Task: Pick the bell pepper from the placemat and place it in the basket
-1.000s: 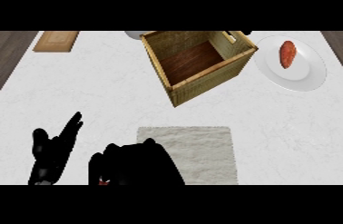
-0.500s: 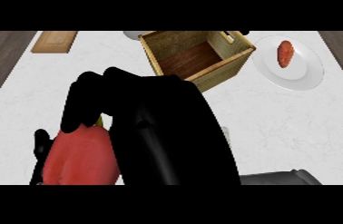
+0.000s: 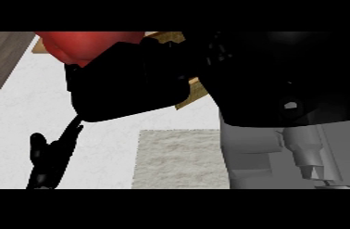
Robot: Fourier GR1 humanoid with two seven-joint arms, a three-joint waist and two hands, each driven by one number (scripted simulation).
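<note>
The red bell pepper [image 3: 82, 45] is lifted high and close to the head view, at the upper left. My right hand [image 3: 137, 84] is shut on it, its black fingers curled under and round it. The hand and its grey forearm [image 3: 273, 149] hide most of the wooden basket [image 3: 193, 91]; only tan slivers of it show behind the fingers. The pale placemat [image 3: 181, 158] lies bare at the bottom centre. My left hand [image 3: 48, 158] rests open at the lower left, fingers up.
The white counter [image 3: 34, 103] shows at the left, with its edge and dark floor [image 3: 10, 52] at the far upper left. The right half of the view is blocked by my own arm.
My right hand has carried the pepper up from the placemat and further towards the basket, coming much closer to the head view. The placemat is now uncovered. The left hand has stayed still.
</note>
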